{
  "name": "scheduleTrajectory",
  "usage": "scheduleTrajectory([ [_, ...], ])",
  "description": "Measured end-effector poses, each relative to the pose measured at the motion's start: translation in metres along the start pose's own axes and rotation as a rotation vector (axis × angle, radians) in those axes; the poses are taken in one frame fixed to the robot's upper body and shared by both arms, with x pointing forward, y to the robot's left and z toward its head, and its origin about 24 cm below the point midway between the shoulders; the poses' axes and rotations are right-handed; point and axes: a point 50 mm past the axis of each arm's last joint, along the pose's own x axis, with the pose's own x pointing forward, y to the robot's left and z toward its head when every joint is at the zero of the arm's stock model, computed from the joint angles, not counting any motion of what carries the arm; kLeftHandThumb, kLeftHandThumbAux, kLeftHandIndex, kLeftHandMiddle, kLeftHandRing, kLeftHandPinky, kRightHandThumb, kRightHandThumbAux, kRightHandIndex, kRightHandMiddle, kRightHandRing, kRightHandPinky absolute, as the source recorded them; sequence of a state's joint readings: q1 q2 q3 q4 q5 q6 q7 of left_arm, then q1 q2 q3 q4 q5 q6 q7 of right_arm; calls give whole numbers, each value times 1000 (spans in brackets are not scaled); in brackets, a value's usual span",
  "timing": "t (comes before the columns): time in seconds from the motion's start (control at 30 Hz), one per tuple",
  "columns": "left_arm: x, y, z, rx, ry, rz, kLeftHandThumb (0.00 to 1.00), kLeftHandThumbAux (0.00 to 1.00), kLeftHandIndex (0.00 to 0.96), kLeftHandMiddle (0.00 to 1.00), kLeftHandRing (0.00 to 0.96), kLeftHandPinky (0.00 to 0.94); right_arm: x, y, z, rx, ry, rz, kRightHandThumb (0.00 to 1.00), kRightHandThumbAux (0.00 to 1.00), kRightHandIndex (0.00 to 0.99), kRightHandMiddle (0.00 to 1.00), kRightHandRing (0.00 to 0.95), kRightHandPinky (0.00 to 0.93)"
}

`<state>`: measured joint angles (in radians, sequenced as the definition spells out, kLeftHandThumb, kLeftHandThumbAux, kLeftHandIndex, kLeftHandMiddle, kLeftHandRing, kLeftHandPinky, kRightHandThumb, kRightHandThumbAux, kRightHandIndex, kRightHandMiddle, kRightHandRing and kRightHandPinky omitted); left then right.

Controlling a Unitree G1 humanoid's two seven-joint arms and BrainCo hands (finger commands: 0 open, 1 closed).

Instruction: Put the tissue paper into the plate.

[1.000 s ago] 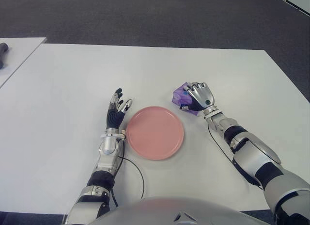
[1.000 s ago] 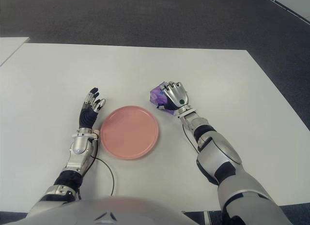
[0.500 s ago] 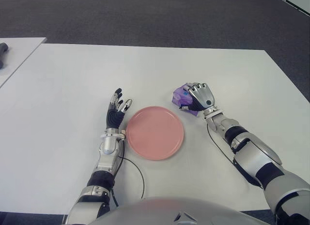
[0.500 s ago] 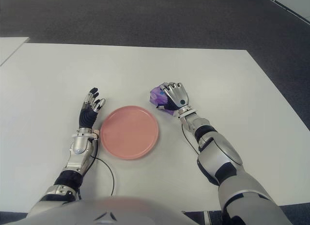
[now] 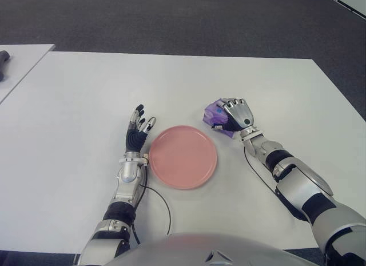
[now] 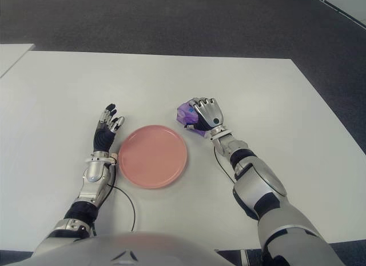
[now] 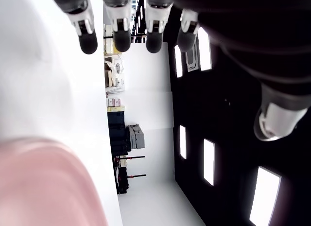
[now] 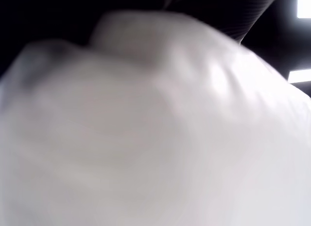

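Head camera: a crumpled purple tissue paper pack (image 5: 215,113), glossy and soft-edged, lies on the smooth white table (image 5: 171,83) at two o'clock from the round pink plate (image 5: 183,157). The right hand (image 5: 236,113) covers it, fingers curled around it. The left hand (image 5: 137,134) shows at nine o'clock of the plate, fingers extended, holding nothing. Dark carpet (image 5: 171,20) lies beyond the table.

Left wrist camera: four straight fingertips (image 7: 121,39) over white tabletop, a pink plate edge (image 7: 48,182) nearby.

Right wrist camera: only a pale blur fills the frame.
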<state>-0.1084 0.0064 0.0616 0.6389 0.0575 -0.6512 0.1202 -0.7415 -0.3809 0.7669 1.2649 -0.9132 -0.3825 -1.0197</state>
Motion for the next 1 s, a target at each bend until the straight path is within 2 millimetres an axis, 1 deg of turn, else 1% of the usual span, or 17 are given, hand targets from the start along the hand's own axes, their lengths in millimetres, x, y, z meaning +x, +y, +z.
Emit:
scheduleTrajectory([
  [0.1,0,0,0,0,-1,-1,0,468,0,0,0,0,0,0,0,14,14,-10,855,679,396,530,839,805],
  [0.23,1,-1,0,0,-1,-2,0,463,0,0,0,0,1,-1,1,31,24,-30,855,679,397,527,830,720],
  [0.33,1,-1,0,-1,-1,-2,0,463,0,0,0,0,2,-3,1,66,38,-38,952,675,403,529,814,522],
  [0.37,1,-1,0,-1,-1,-2,0,463,0,0,0,0,3,-4,1,86,44,-40,962,674,404,529,812,502],
  [0.4,1,-1,0,-1,-1,-2,0,463,0,0,0,0,4,-5,0,104,50,-46,924,676,402,526,803,412],
  [0.43,1,-1,0,0,-1,-1,0,463,0,0,0,0,5,-6,1,124,54,-54,899,677,401,524,797,353],
  [0.5,1,-1,0,-1,-1,-1,0,463,0,0,0,0,7,-9,1,159,56,-75,878,677,400,522,788,281],
  [0.57,1,-1,1,-1,-2,-1,0,464,0,0,0,0,10,-13,1,192,56,-104,867,678,400,521,783,267],
  [0.73,2,-1,1,-1,-3,-3,0,460,0,0,0,0,15,-21,1,238,68,-179,858,678,398,519,772,165],
  [0.8,2,-1,1,-1,-3,0,0,456,0,0,0,0,17,-24,0,257,73,-210,857,678,397,517,770,152],
  [0.93,2,-1,1,-1,-3,7,0,451,0,0,0,0,23,-38,-2,307,61,-289,856,679,395,516,773,173],
  [1.0,2,-1,1,-1,-3,7,0,449,0,0,0,0,28,-47,-4,333,53,-331,856,679,395,518,780,224],
])
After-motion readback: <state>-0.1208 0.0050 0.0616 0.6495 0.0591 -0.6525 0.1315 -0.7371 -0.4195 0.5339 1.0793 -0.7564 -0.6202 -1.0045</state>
